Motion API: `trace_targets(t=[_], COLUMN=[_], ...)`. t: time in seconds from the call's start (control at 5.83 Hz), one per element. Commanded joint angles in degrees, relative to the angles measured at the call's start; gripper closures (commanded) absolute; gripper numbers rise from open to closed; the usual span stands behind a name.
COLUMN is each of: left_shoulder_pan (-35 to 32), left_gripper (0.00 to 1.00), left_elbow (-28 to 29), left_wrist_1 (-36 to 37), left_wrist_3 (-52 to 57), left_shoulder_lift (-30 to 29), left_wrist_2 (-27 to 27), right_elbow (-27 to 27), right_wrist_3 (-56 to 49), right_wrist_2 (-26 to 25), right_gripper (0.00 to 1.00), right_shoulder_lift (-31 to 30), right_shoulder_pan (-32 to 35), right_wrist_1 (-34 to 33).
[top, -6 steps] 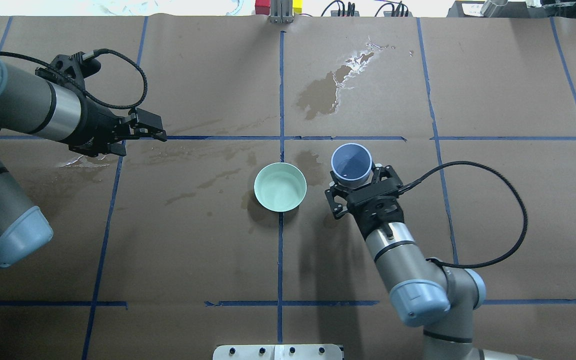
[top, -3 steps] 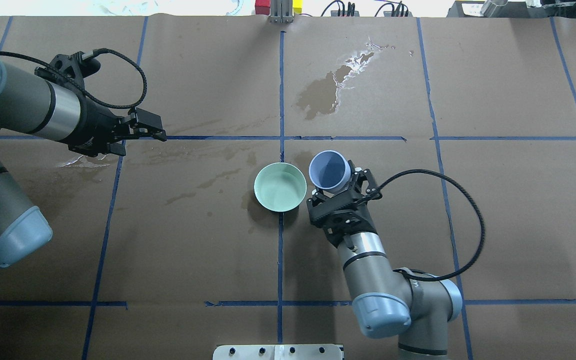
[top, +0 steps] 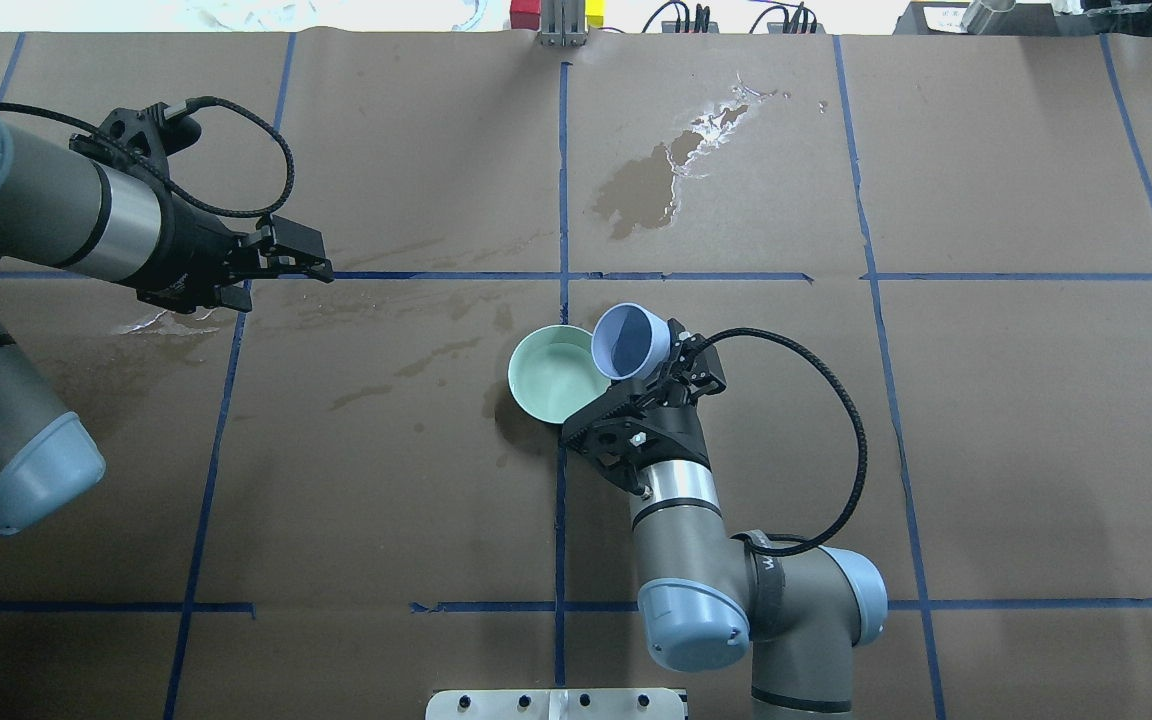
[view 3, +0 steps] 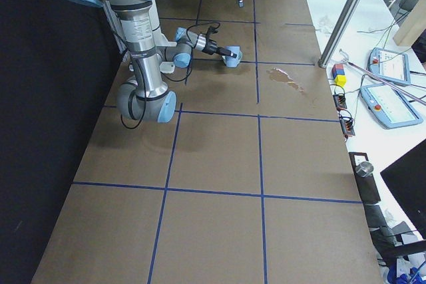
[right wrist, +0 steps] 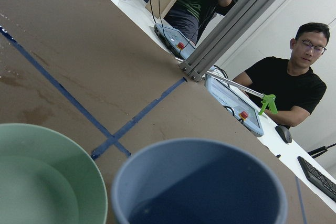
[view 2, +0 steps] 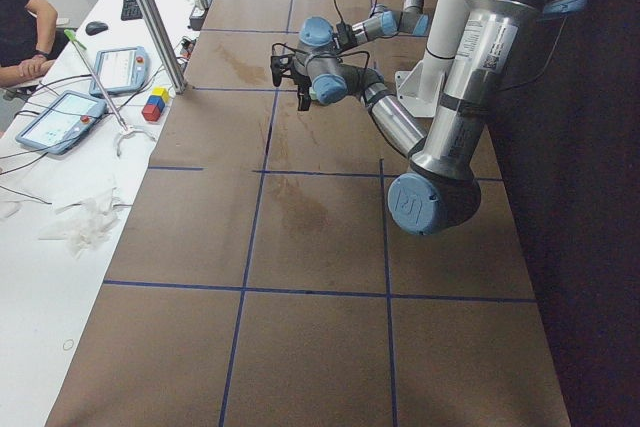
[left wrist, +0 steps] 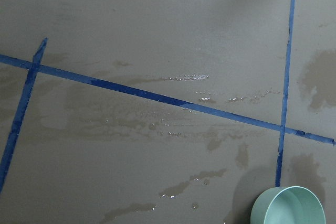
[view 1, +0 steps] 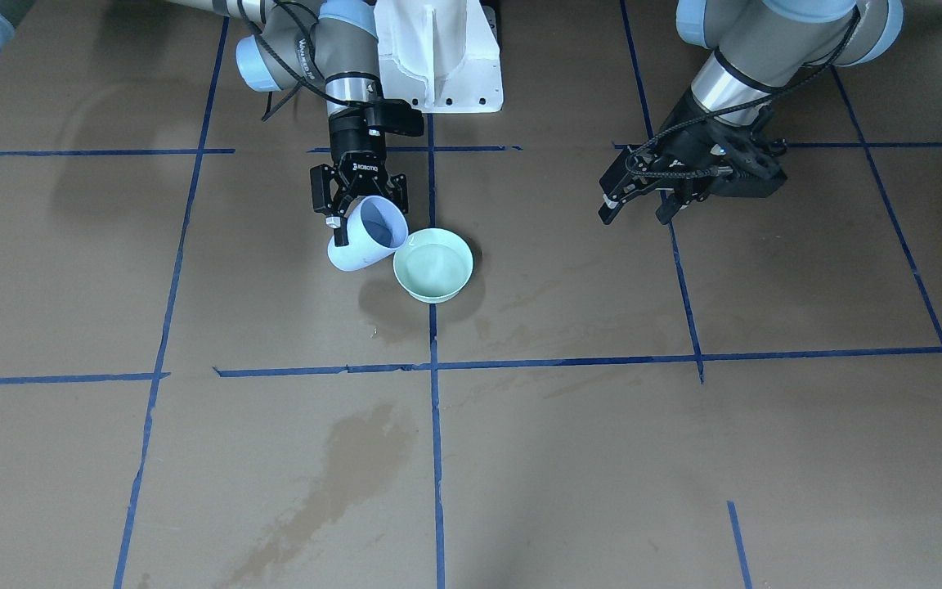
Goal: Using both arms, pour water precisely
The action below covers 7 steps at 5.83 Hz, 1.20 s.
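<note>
The right gripper (top: pixel 644 378) is clamped on a pale blue cup (top: pixel 629 342), 1 finger on each side of its wall, and holds it tipped with its mouth leaning toward a mint green bowl (top: pixel 548 375). In the overhead view the cup's rim overlaps the right edge of the bowl; in the front-facing view the cup (view 1: pixel 365 236) hangs just beside the bowl (view 1: pixel 432 266), rim close to rim, though I cannot tell whether they touch. The water (view 1: pixel 435 270) shows as a pale sheen lying in the bowl, and the right wrist view shows the same flat pale surface inside the bowl (right wrist: pixel 37 182) next to the cup (right wrist: pixel 199 182), whose dark inside does not let me tell if any liquid is in it. The right arm (top: pixel 681 520) reaches in from the near edge beside the middle tape line. The left gripper (view 1: pixel 633 214) hovers well apart to the left of the bowl, its 2 fingers spread and holding nothing, over a blue tape line (top: pixel 436 275) on the brown paper table (top: pixel 986 450). Its wrist camera looks down on glossy wet streaks (left wrist: pixel 184 121) with the bowl (left wrist: pixel 289 207) at the lower right corner. A larger dark stain (top: pixel 646 185) lies far of the bowl. A person in a black shirt (right wrist: pixel 286 90) sits past the table's far side
</note>
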Motion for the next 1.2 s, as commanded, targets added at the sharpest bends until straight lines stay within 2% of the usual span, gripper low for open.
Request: trace_targets(t=[0.0,0.34,1.03], left_shoulder_pan=[0.0,0.0,0.0], left_gripper=[0.00,0.00,0.00], left_elbow=[0.0,-0.5,-0.9], left_wrist_1=[0.0,0.0,0.0], left_wrist_3=[0.0,0.0,0.0], left_shoulder_lift=[0.0,0.0,0.1], left_wrist_2=[0.0,0.0,0.0], right_elbow=[-0.2,-0.4,-0.8], right_wrist_3=[-2.9,-5.2,-18.2], right_wrist_2=[-3.5,-4.0,-5.7], right_gripper=[0.91,0.97,0.97], right_shoulder_lift=[2.3,2.4,2.2], right_shoulder_pan=[-0.1,-0.4,-0.6], right_wrist_1=[-8.6,-11.5,-11.8])
